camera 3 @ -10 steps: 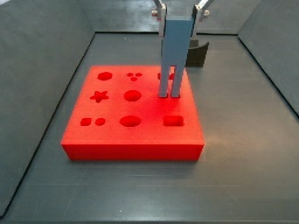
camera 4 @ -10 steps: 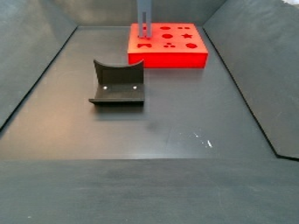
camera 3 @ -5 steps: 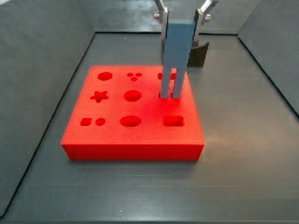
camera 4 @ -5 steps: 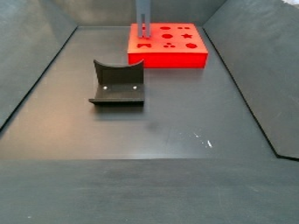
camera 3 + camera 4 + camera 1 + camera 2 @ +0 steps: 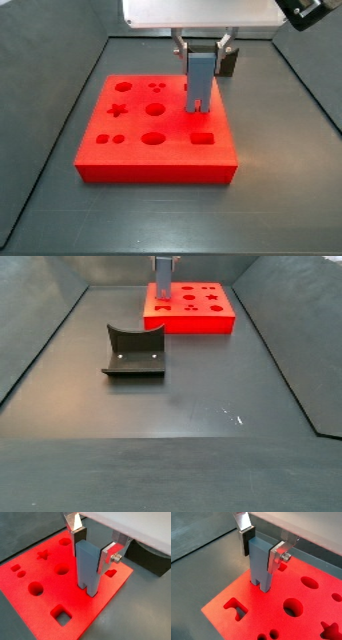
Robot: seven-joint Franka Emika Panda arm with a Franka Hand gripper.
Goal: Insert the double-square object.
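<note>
The two-finger gripper (image 5: 201,47) stands over the far right part of the flat red block with shaped holes (image 5: 114,165), its silver plates clamped on the upper end of the slim blue-grey double-square object (image 5: 199,80). In both wrist views (image 5: 87,564) (image 5: 262,562) the bar stands upright with its split lower end at the block's top face; whether the prongs sit in a hole cannot be told. A square hole (image 5: 61,616) lies nearby. The dark grey U-shaped holder (image 5: 134,352) stands well apart at centre left. Bare dark floor (image 5: 201,426) surrounds the block.

The double-square object (image 5: 163,278) stands upright on the red block (image 5: 194,308).
</note>
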